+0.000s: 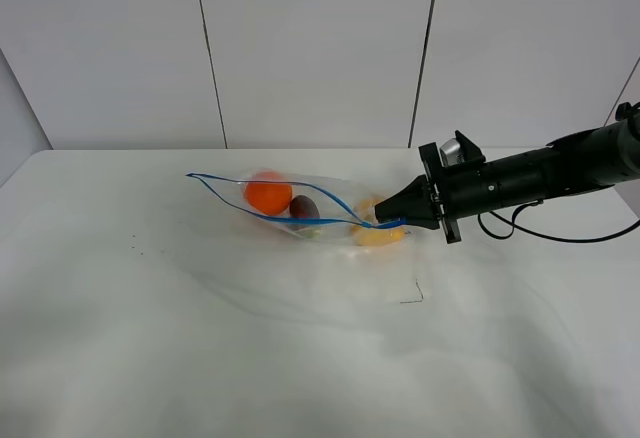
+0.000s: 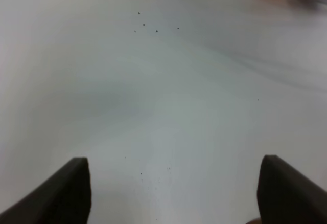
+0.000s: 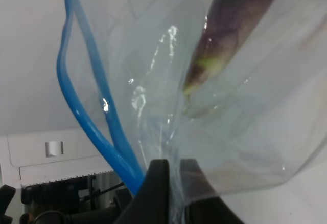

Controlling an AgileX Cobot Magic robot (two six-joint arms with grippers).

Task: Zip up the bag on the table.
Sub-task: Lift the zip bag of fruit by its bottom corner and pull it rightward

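The right hand (image 3: 172,172) pinches the clear crinkly plastic bag (image 1: 300,208) beside its blue zipper strip (image 3: 87,116) — probably limp, slippery film; the left hand (image 2: 176,185) gapes.

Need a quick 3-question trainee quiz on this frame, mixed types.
1. True or false: the blue zipper strip of the bag is sealed along its whole length.
2. Which pincer pinches the bag? A) left B) right C) both
3. Fill in: the round item inside the bag is ____ in colour.

Key: 1 false, the strips gape apart. 2 B: the right pincer is clamped on it; the left pincer is open, holding nothing. 3 orange.
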